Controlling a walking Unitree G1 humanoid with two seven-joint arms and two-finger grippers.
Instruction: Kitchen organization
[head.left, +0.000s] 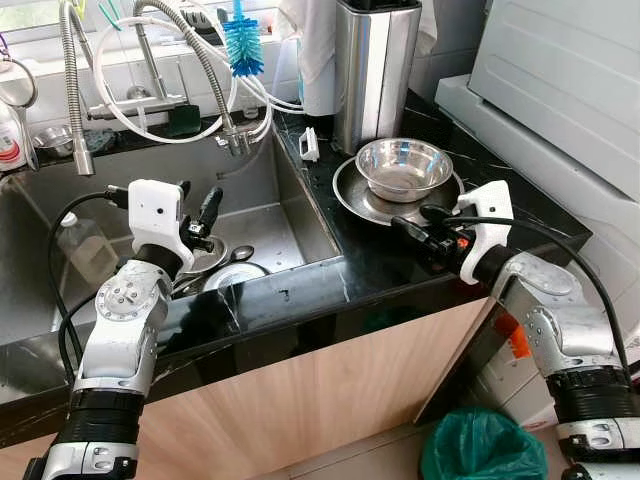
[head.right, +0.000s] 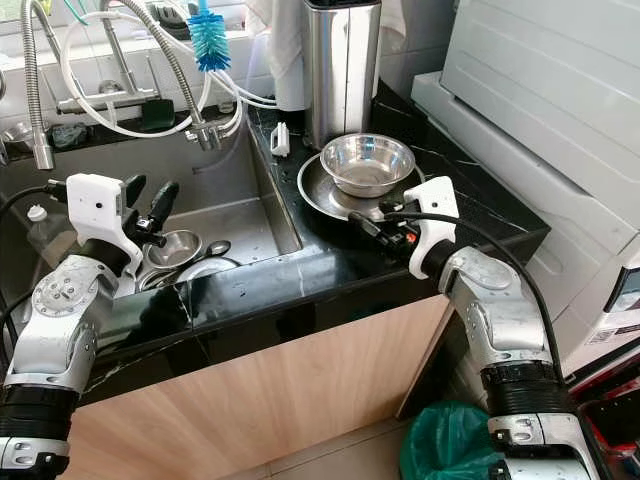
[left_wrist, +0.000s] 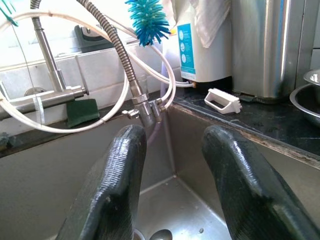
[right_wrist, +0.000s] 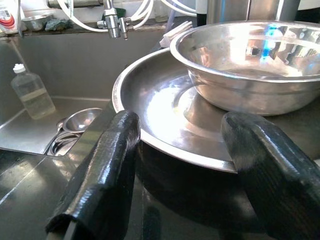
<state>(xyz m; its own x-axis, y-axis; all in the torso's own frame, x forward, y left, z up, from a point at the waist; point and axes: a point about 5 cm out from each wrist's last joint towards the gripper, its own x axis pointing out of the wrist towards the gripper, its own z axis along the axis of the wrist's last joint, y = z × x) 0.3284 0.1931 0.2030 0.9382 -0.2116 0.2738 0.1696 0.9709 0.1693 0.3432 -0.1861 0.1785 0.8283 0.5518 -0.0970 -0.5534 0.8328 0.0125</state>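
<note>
Little looks done: the steel bowl (head.left: 403, 166) sits in its plate (head.left: 352, 199) near the table's front edge, dishes (head.left: 228, 268) remain in the sink (head.left: 290, 225). The right end effector (head.left: 420, 226), fingers apart, nears the plate; the left end effector (head.left: 203, 216), fingers apart, hovers above the sink.

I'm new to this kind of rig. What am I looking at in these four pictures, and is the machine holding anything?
This is a humanoid robot at a kitchen counter. The two wide pictures come from cameras on its head, looking down; the two close ones come from cameras on its wrists, looking along the black fingers. The left gripper hangs over the steel sink, where small steel dishes and a clear plastic bottle lie. The right gripper sits at the edge of a round steel tray carrying a shiny steel bowl on the black counter. Both pairs of jaws stand open and hold nothing.
</note>
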